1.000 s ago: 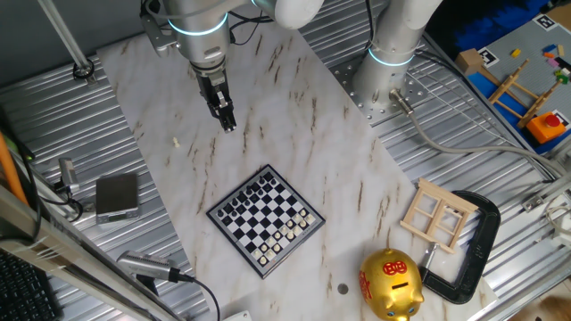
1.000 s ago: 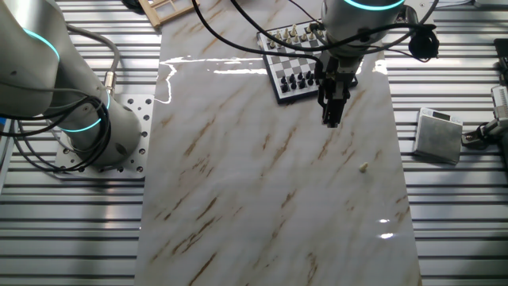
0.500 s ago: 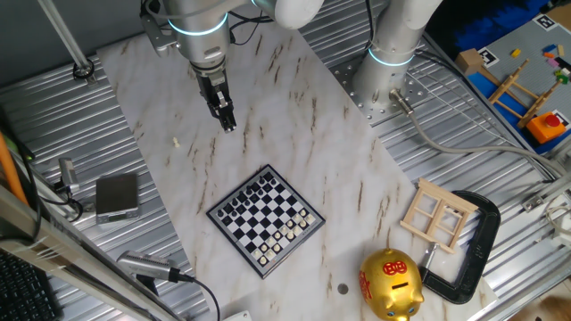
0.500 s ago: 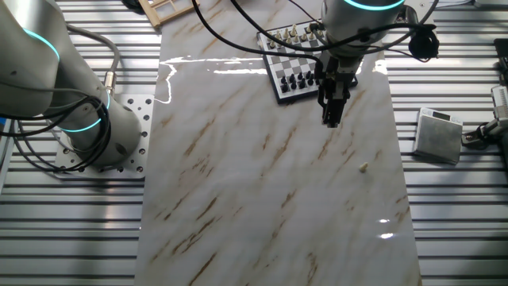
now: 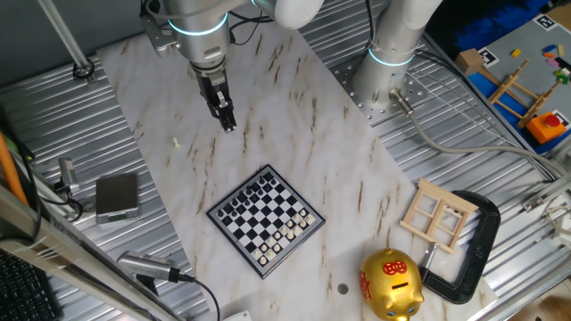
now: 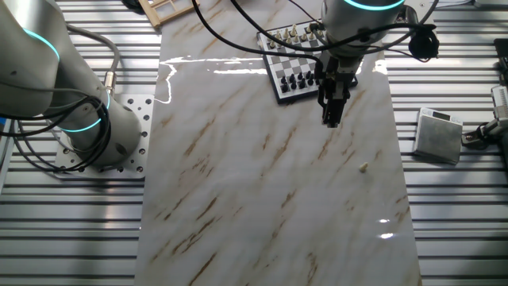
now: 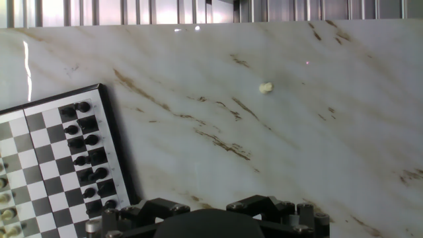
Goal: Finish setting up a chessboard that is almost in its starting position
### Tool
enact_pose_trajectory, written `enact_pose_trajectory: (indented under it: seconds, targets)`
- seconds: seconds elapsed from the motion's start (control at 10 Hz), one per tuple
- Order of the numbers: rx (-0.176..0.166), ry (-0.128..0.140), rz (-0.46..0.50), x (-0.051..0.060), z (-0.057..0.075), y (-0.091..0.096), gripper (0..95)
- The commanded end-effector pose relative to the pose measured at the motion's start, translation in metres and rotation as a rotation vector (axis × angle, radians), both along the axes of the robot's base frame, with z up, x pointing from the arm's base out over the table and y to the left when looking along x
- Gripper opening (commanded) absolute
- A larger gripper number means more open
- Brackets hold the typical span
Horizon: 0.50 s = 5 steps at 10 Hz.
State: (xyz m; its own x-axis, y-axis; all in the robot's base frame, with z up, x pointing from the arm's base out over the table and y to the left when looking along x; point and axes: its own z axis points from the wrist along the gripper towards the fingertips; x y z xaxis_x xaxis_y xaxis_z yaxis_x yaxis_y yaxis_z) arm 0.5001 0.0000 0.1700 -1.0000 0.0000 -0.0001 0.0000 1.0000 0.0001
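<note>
The chessboard (image 5: 266,220) lies on the marble slab, with black pieces along its far rows and cream pieces along its near rows. It also shows in the other fixed view (image 6: 298,59) and at the left of the hand view (image 7: 53,165). A tiny cream piece (image 5: 177,141) lies alone on the marble, off the board; it also shows in the other fixed view (image 6: 363,167) and the hand view (image 7: 266,87). My gripper (image 5: 228,124) hangs above the bare marble between board and loose piece (image 6: 331,119). Its fingers are wide open and empty.
A small grey box (image 5: 117,195) sits on the ribbed metal left of the slab. A golden piggy bank (image 5: 390,283), a pale wooden lattice (image 5: 437,214) and a black clamp (image 5: 473,250) stand to the near right of the board. A second arm's base (image 5: 384,80) stands at the slab's edge.
</note>
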Motion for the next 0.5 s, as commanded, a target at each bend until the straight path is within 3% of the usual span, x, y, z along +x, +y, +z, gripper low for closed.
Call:
enact_pose_trajectory:
  seconds: [0.1, 0.2, 0.5]
  targets:
    - [0.0, 0.0, 0.0, -0.0001, 0.0, 0.0, 95.0]
    - [0.019, -0.016, 0.164, -0.0004, -0.0002, 0.0001, 0.0]
    - [0.014, -0.014, 0.187, -0.0004, -0.0002, 0.0001, 0.0]
